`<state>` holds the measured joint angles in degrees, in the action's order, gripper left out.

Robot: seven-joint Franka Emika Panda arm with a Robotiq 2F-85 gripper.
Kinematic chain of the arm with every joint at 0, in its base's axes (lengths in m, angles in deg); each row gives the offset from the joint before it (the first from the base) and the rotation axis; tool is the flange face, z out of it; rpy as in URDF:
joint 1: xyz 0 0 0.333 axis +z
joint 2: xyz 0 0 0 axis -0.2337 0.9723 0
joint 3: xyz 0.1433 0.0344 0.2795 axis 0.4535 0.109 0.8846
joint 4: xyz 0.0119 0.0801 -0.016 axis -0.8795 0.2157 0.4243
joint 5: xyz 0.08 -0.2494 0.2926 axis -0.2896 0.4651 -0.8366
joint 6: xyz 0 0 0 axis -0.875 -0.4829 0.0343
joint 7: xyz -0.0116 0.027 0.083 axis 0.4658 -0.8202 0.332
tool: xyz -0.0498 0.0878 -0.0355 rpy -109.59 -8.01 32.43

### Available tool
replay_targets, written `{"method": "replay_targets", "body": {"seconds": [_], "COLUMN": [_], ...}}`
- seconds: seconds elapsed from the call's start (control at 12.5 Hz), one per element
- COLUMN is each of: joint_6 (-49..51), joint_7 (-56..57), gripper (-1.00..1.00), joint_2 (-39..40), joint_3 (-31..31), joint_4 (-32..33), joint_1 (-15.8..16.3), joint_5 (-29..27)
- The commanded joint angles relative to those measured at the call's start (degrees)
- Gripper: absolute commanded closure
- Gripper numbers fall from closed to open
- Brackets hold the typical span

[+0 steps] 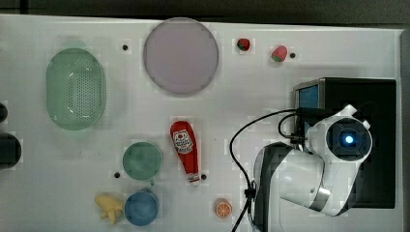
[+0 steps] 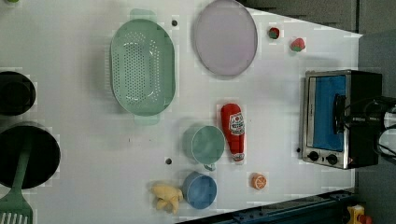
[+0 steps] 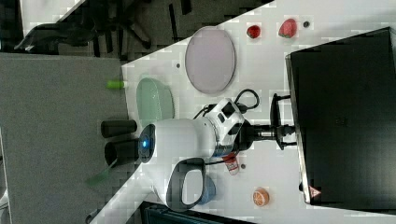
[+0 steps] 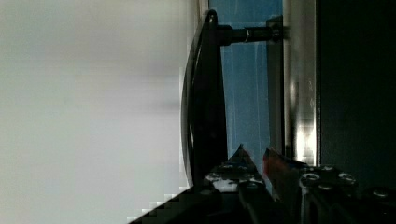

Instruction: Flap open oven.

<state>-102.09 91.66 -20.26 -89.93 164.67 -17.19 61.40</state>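
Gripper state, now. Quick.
Gripper: narrowly parted at the bar handle of the oven; whether it actually grips the handle cannot be told.

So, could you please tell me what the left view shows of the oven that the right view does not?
Left view alone: the oven seen from the front, with its blue-tinted glass door, two black knobs and silver frame. Right view alone: a warning sticker at the corner of the oven's black top panel. Shared: the oven with its black top panel and bar handle, the gripper at the handle, the purple plate, the ketchup bottle and the orange slice.
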Motion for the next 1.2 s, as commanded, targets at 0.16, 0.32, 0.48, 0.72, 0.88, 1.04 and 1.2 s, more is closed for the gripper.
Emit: {"method": "replay_targets", "body": {"seconds": [0.16,0.32,0.48,0.72,0.88,1.04,1.2], "joint_6": [-0.49,-0.50,-0.51,-0.45,-0.01,0.31,0.38], "joint_7": [1.47,0.96,-1.08,-12.03,-21.93,-29.28,-35.01], "gripper": [0.65,0.65,0.65,0.65,0.65,0.65,0.65], "joint_2": [0.62,0.69,0.74,1.18,2.01,3.86,6.43], "joint_3": [1.11,2.29,3.92,6.59,8.26,10.06,11.68], "joint_4": [-0.18,0.58,1.65,3.08,3.56,3.58,3.46], "joint_1": [1.21,1.74,2.50,3.99,4.94,5.85,6.90], "joint_5": [-0.64,-0.50,0.15,7.93,13.61,18.44,22.52]}}
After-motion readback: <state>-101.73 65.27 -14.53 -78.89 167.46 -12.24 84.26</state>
